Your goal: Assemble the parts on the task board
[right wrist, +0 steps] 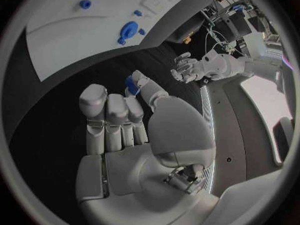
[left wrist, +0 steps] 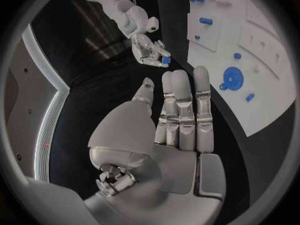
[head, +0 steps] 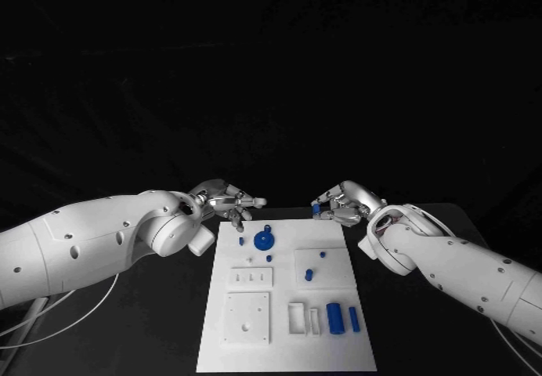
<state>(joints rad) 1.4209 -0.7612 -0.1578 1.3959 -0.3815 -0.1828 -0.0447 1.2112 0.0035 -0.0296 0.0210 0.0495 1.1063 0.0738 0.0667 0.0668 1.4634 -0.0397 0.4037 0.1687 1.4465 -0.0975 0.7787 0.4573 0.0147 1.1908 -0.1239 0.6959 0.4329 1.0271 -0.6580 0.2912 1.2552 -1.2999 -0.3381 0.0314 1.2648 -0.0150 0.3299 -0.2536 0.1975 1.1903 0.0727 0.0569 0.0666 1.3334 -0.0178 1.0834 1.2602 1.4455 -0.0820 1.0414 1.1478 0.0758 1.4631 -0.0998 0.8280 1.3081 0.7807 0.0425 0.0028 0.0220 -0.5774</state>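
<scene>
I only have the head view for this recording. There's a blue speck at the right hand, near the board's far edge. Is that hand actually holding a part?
Observer: Yes. In the right wrist view the right hand pinches a small blue part between its thumb and a finger.
Operator: Anything in the left hand?
Observer: No. The left wrist view shows the left hand with its fingers straight and its palm bare.
Operator: Is the right hand over the board?
Observer: It looks off it. In the left wrist view there is black table around that hand, and the task board lies beside it.
</scene>
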